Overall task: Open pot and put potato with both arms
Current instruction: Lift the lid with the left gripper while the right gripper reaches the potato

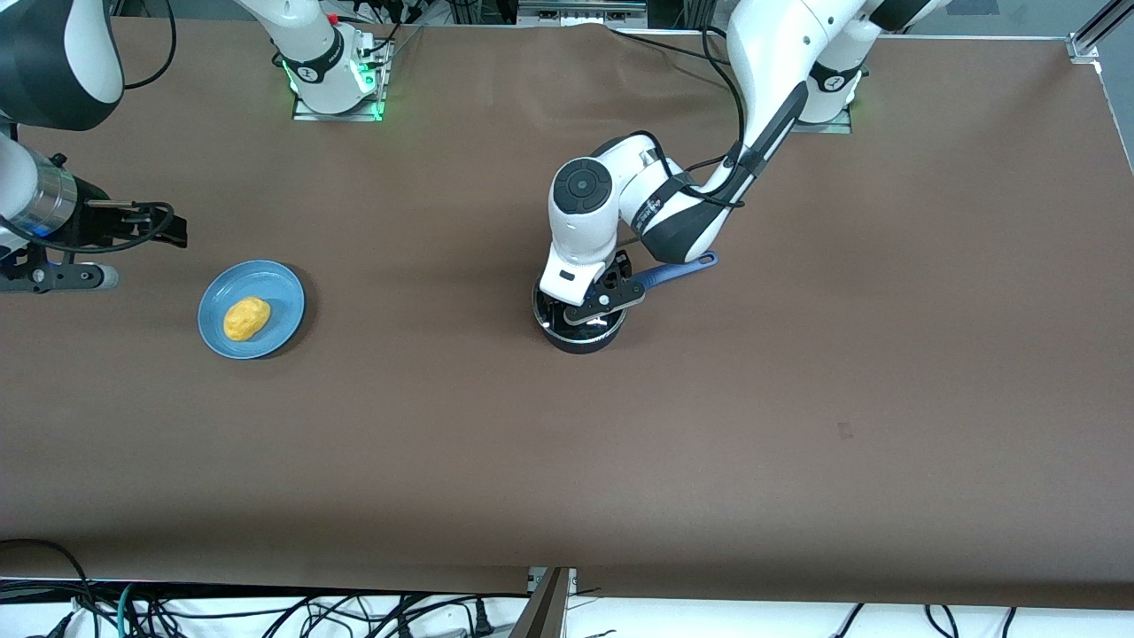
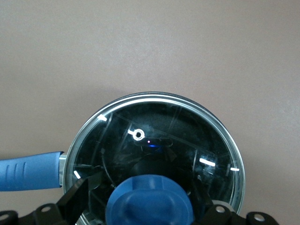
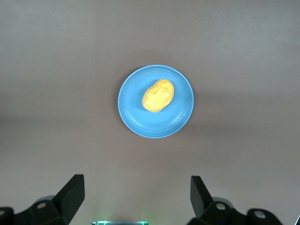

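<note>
Lowest on the brown, matte table (image 1: 797, 425) toward the front camera sits a flat round blue plate (image 1: 282, 312), glossy and shallow-rimmed, carrying the potato (image 1: 246, 318), a lumpy yellow-orange oval lying in its middle; the right wrist view shows that potato (image 3: 158, 95) on the plate (image 3: 180, 112) as well. Starting at the claws: the left gripper (image 1: 595, 306) is down on the pot (image 1: 580, 341), a small black round saucepan near the table's middle, its dark fingers (image 2: 77, 199) set on either side of the smooth blue knob (image 2: 150, 201) of the glass lid (image 2: 206, 140); whether they actually press the knob cannot be told. That lid is clear, ringed in bright metal, with a small steam vent, and it lies closed on the pot's mouth, so nothing inside can be made out. A long blue handle (image 1: 678, 268), ribbed near the pot, juts toward the left arm's end of the table. Well apart from this, the right gripper (image 3: 136, 194) hangs above bare table at the right arm's end, its two black wedge-shaped fingers (image 3: 72, 194) spread wide and holding nothing, with the plate and potato nearby on the table.
</note>
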`<state>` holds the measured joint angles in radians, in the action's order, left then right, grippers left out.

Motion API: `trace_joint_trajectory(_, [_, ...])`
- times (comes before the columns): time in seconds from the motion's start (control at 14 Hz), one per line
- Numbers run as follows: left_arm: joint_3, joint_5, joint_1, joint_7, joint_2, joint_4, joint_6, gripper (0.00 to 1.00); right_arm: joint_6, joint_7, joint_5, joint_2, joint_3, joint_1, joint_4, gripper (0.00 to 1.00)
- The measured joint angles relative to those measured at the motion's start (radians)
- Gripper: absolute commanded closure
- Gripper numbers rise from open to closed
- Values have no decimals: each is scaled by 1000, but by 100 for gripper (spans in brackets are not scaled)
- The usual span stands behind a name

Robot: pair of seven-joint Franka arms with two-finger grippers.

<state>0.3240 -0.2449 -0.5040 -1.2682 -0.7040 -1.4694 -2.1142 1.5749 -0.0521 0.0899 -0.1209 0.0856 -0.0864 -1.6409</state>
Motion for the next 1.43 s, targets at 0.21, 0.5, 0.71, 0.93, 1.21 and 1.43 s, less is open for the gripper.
trace_joint_trajectory(0.21, [1,1,0,0,4,2,-5,43,0,0,0,0,2,2,0,0])
trace_joint_trajectory(0.5, [1,1,1,0,4,-1,-2,53,0,0,0,0,2,3,0,0])
trace_joint_trajectory(0.71, [1,8,3,0,4,-1,-2,53,-1,1,0,-1,11,8,0,0])
trace_joint_trajectory(0.93, [1,15,11,1,6,1,-3,53,1,22,0,-13,29,48,-1,1])
trace_joint_trajectory(1.21, [-8,103,97,176,48,6,-3,53,65,227,0,-63,34,75,-19,1])
trace_joint_trajectory(1.43, [-17,151,259,483,111,5,58,55,170,369,0,-83,31,71,-88,2])
